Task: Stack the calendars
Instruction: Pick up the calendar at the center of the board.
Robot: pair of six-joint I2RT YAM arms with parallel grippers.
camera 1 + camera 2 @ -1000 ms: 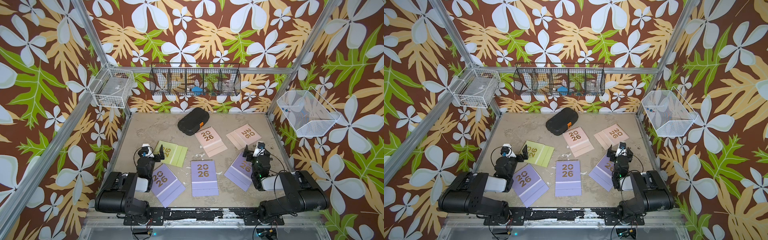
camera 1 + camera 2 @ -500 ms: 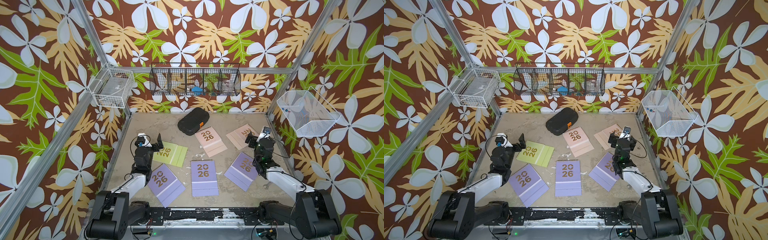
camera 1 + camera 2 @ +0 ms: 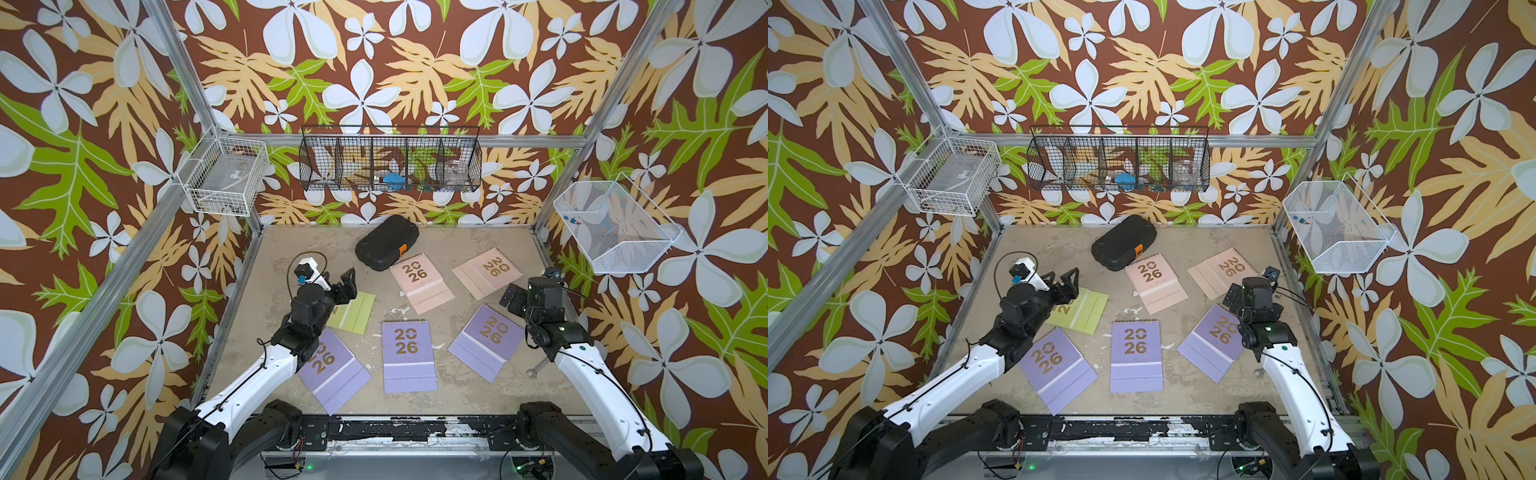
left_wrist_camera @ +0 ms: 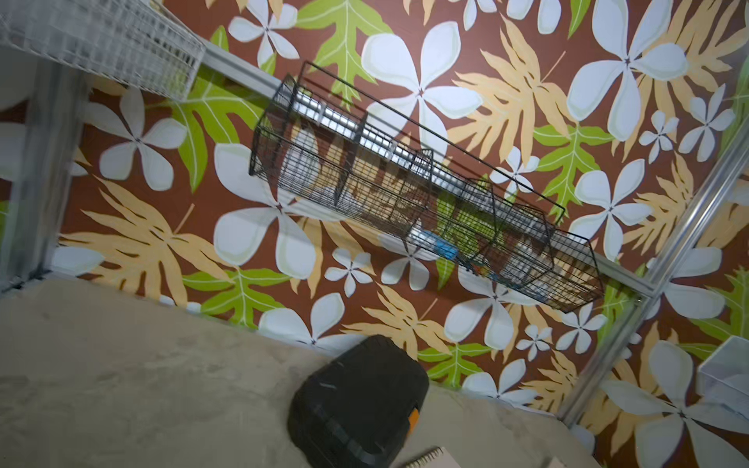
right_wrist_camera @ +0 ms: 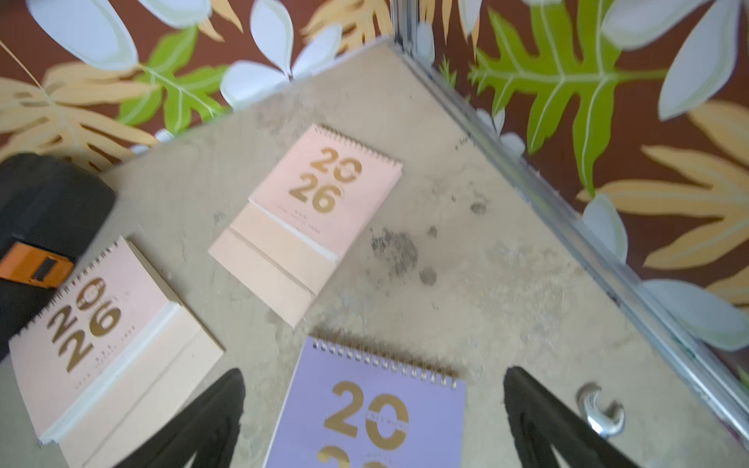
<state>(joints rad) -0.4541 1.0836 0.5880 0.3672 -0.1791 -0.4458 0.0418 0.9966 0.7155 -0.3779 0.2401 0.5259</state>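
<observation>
Both arms have unfolded since a second ago and now reach forward over the beige table point(image 3: 457, 245); the six calendars lie where they were, flat, apart and unstacked. In both top views the left gripper point(image 3: 338, 284) hovers over the lime green calendar point(image 3: 353, 313) at the left, hiding part of it, fingers spread with nothing between them. The right gripper point(image 5: 375, 375) hangs above the far edge of the right lilac calendar point(image 3: 486, 340), jaws wide apart and empty.

Along the near side, the left lilac calendar point(image 3: 336, 374) is partly hidden under the left arm, and the middle lilac calendar point(image 3: 408, 357) sits square. Farther back are the centre pink calendar point(image 3: 419, 282) and the right pink calendar point(image 3: 486, 272). A black case point(image 3: 384, 247) with an orange tab rests just beside the centre pink one. A small silver spanner point(image 3: 536, 368) lies near the right arm.
</observation>
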